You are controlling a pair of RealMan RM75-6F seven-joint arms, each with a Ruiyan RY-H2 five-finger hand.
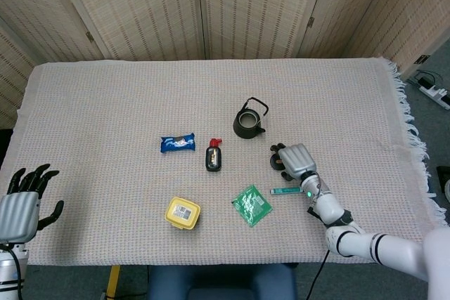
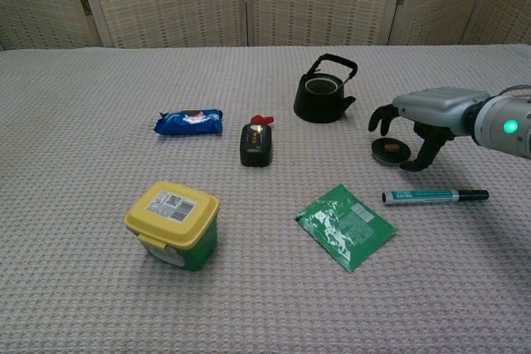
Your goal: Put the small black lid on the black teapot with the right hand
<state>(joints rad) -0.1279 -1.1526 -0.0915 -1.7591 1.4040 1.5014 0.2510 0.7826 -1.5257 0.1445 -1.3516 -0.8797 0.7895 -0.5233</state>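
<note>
The black teapot stands upright and uncovered near the table's middle, its handle raised. The small black lid lies flat on the cloth to the teapot's right and nearer me. My right hand hovers directly over the lid, fingers spread and curved down around it, holding nothing; in the head view the hand hides part of the lid. My left hand hovers open at the table's near left corner, seen only in the head view.
A teal marker lies just in front of the right hand. A green packet, a yellow-lidded tub, a small dark bottle with a red cap and a blue snack pack are spread over the cloth.
</note>
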